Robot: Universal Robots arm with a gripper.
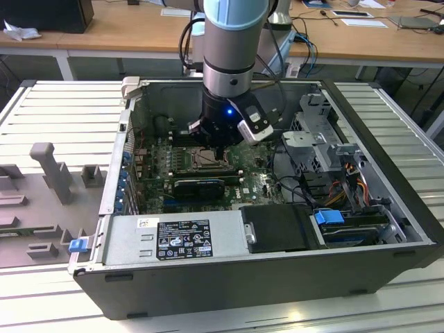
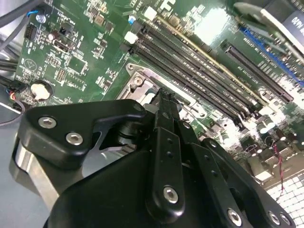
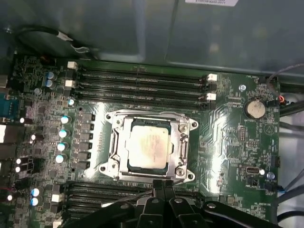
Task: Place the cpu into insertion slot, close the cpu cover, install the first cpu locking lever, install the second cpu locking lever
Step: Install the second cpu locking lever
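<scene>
A: Where is the cpu (image 3: 148,146)?

B: In the first wrist view it lies flat in the insertion slot (image 3: 151,148), its pale metal top showing through the window of the cpu cover (image 3: 181,143), which lies down around it.

A: And the gripper (image 3: 160,186)?

B: Its black fingers are pressed together with no gap between them and nothing held. The tips sit right at the edge of the socket frame, on the side next to one bank of long black memory slots (image 3: 142,83).

A: What does the exterior view add?

B: The arm (image 1: 234,41) reaches straight down into the open computer case (image 1: 179,144), and the gripper (image 1: 218,151) hangs just above the socket (image 1: 198,158) on the green motherboard (image 1: 258,182).

A: Anything in the second wrist view?

B: The closed fingers (image 2: 166,123) point down at a corner of the silvery socket frame (image 2: 138,80), with the memory slots (image 2: 199,71) running alongside. The locking levers I cannot make out clearly enough to say how they stand
</scene>
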